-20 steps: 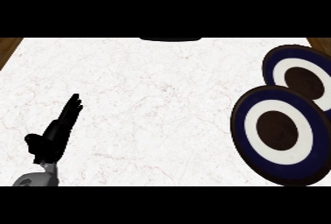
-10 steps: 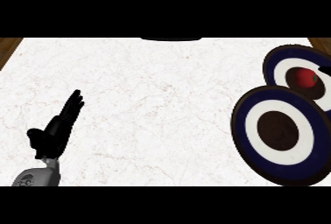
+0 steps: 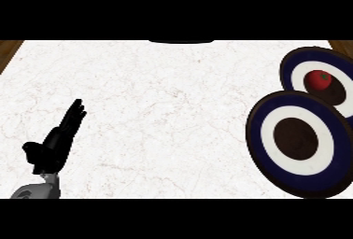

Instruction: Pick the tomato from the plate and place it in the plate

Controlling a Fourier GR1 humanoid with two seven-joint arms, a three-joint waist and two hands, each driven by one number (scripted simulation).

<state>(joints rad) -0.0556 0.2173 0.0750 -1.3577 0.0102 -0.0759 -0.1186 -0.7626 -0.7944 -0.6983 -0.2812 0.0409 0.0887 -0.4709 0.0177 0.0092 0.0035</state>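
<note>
A red tomato [image 3: 318, 80] with a green top lies in the dark centre of the far plate [image 3: 298, 74], a navy and white plate at the upper right of the head view. A second, matching plate [image 3: 276, 140] sits nearer, overlapping the far one's lower edge, and holds nothing. My left hand [image 3: 55, 144] is at the lower left, open with straight fingers pointing up and away, far from both plates. My right hand does not show.
The white marble counter [image 3: 165, 107] fills the view. Brown wooden edges show at the top left corner [image 3: 8, 49] and top right corner [image 3: 342, 45]. A dark rounded object [image 3: 180, 41] sits at the counter's far edge.
The tomato, unseen one second ago, now lies in the far plate. My left hand has barely shifted.
</note>
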